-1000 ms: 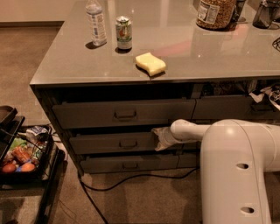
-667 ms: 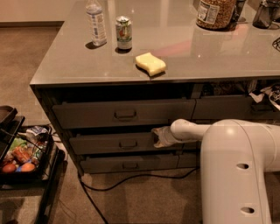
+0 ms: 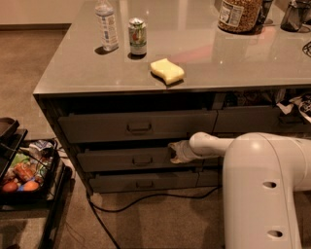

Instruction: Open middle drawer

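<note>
The middle drawer (image 3: 126,159) is the mid-height dark grey front under the counter, with a small rectangular pull handle (image 3: 142,160) at its centre. A dark gap shows above its top edge. My gripper (image 3: 176,151) sits at the right end of this drawer front, at the level of its top edge, well right of the handle. The white arm (image 3: 218,144) reaches in from the right and its big white housing (image 3: 267,194) fills the lower right. The drawer's inside is hidden.
A taller drawer (image 3: 138,126) lies above and a slimmer one (image 3: 143,182) below. On the counter (image 3: 218,63) stand a water bottle (image 3: 107,25), a can (image 3: 138,36), a yellow sponge (image 3: 167,71) and a jar (image 3: 239,14). A black snack tray (image 3: 24,170) stands on the floor at left; a cable (image 3: 146,199) runs across the carpet.
</note>
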Controlling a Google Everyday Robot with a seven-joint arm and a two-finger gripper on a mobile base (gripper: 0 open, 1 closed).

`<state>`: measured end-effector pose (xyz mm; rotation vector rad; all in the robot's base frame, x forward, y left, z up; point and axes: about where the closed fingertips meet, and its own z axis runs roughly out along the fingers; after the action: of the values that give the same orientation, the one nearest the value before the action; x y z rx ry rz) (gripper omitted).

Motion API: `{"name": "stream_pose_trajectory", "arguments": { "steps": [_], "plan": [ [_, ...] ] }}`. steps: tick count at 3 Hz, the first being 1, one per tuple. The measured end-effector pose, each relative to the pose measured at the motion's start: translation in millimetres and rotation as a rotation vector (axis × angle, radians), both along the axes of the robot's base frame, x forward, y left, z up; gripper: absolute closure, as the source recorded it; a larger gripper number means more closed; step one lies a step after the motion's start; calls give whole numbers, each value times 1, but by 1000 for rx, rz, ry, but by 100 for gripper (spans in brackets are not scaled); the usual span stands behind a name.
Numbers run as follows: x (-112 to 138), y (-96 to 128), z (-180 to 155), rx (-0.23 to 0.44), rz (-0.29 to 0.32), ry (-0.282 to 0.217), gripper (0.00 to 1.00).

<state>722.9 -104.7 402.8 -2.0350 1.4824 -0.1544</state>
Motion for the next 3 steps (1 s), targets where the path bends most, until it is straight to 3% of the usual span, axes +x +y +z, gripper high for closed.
{"name": "stream_pose_trajectory", "arguments": {
  "steps": [1, 2, 3],
  "plan": [
    [0, 0, 0, 0, 0, 0, 73],
    [0, 0, 0, 0, 0, 0, 75],
    [-4, 1, -3, -3, 0, 13, 93]
  ]
}}
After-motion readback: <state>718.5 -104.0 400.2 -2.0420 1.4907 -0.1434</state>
